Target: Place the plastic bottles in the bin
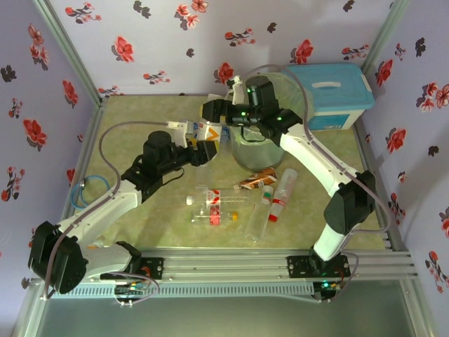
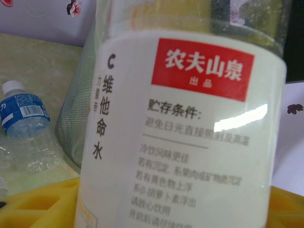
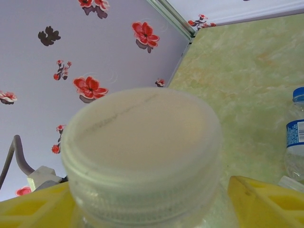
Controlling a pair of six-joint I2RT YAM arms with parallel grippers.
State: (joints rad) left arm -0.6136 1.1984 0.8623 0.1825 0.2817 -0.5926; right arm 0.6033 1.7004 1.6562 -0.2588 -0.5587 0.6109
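White label, red patch, pale cap: one plastic bottle [image 2: 190, 142] hangs in the air just beside the bin [image 1: 240, 159], on the side facing the table's left edge. The bin itself stands toward the far edge of the table, about midway along it. The left gripper [image 1: 201, 149] is clenched on the bottle's body, its yellow fingers [image 2: 42, 204] low on the label. The right gripper [image 3: 151, 209] has its jaws to either side of the cap [image 3: 142, 142]. Whether they pinch it yet I cannot tell, since a gap shows beside one finger.

This looks like a hand-over, so the thing to get right is the order. The right jaws should settle squarely on the cap's ridged skirt or the neck below it before the left lets go — a light bottle held by the cap's top alone is likely to swing or slip. The left should then back off toward the near-left corner rather than sideways into the bin wall. After that the bottle needs carrying over the rim and dropping well inside, clear of the light blue box [image 1: 330, 95] at the far-right corner. Other bottles [image 1: 214, 209] lie toward the near edge — their turn comes later.
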